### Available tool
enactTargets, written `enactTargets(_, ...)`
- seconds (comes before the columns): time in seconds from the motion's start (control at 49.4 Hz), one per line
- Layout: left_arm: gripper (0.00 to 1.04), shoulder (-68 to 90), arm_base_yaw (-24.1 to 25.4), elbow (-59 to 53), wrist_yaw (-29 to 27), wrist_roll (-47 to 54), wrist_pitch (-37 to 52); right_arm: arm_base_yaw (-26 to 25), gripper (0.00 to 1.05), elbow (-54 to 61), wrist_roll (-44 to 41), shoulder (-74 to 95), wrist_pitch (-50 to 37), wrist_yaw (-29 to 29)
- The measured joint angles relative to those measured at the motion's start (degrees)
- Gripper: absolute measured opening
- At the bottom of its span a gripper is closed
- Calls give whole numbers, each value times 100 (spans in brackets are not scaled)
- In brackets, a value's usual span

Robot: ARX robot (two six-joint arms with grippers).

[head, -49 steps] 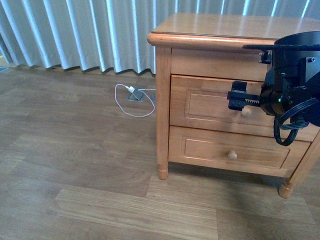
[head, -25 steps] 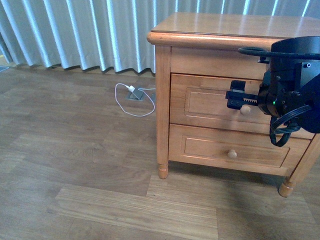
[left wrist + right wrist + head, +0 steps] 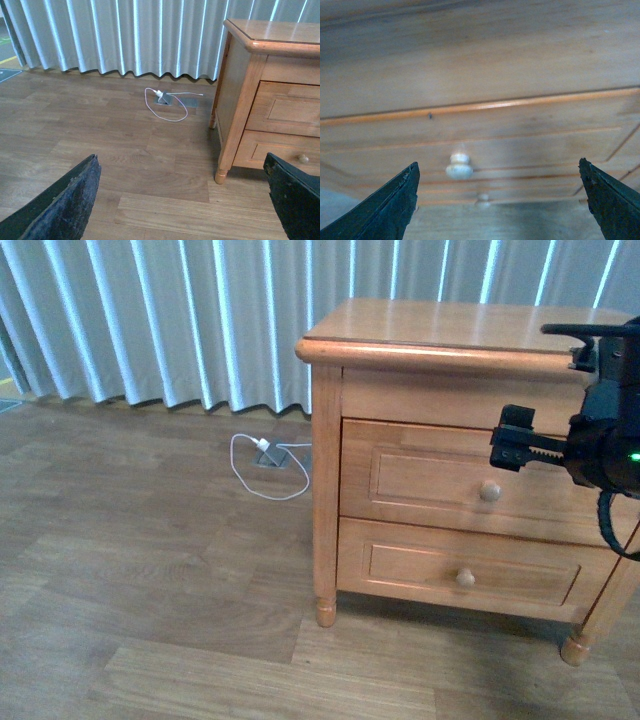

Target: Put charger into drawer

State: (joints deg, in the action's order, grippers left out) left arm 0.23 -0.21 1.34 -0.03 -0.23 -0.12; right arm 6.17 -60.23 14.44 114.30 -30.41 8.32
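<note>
Two of the three views show the charger, on the floor left of the nightstand. The drawer (image 3: 425, 472) is the upper, taller one of two in a wooden nightstand (image 3: 325, 490) and it is closed, front flush with the frame. Its round pale knob (image 3: 489, 491) sits near the centre of the recessed panel.

In the front view the right gripper (image 3: 513, 444) hangs in front of the drawer face, just up and right of the knob, near the drawer's top edge. In the right wrist view the right gripper (image 3: 497, 162) has its two dark fingers (image 3: 387, 207) spread wide with nothing between them. The knob (image 3: 459, 166) shows in the gap, apart from both fingers. Touch with the wood cannot be told.

The shallower lower drawer (image 3: 440, 562) is closed too, with a smaller knob (image 3: 465, 578).

The left gripper (image 3: 181, 157) is seen only in the left wrist view. Its fingers (image 3: 65, 202) are wide apart and empty, over the wood floor (image 3: 100, 135) well left of the nightstand.

An all-white cable (image 3: 262, 452) lies looped on the floor left of the nightstand and beyond its front leg, at a grey floor plate (image 3: 271, 433). Behind it, pale pleated curtains (image 3: 150, 320) hang down to the floor.
</note>
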Motion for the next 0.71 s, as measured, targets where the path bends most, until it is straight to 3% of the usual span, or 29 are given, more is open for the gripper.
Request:
enactTargets(0.364,99,0,0,0,0,0,0,-527,96,2048,-66,-3025,1226,-1307)
enactTargets(0.546,99,0,0,0,0,0,0,-1088,96,2745,-83,-4986,2284,-2140)
enactTargets(0.708,99,0,0,0,0,0,0,-1976,96,3250,-317,-6959,3541,-3067)
